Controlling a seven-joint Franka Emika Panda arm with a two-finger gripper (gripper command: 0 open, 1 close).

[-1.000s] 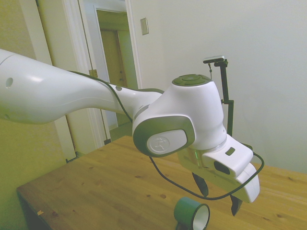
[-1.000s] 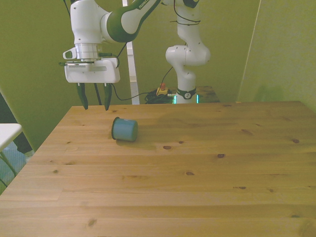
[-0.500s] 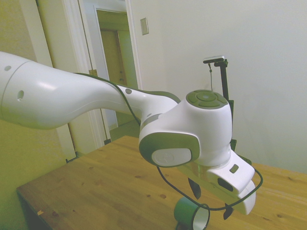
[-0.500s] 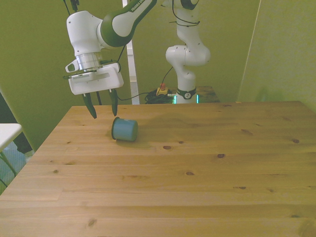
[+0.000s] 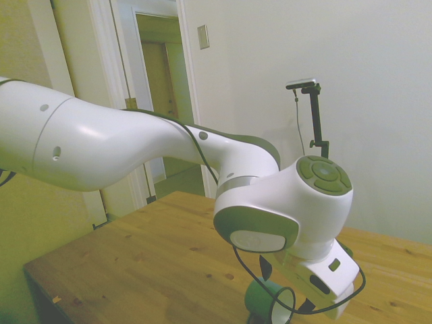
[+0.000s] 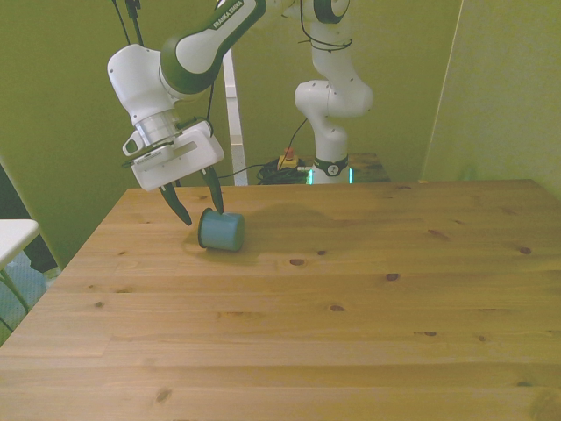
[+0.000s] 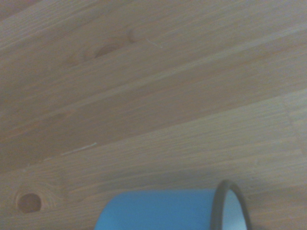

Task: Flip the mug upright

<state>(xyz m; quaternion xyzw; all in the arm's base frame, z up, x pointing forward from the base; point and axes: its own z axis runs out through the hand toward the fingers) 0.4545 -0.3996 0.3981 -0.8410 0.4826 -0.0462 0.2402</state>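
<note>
Lying sideways, one mug, one spread hand tilted just beside, nothing grasped

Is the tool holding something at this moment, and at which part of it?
Nothing is held. The tool is open, tilted beside the mug, which lies on its side on the table.
</note>
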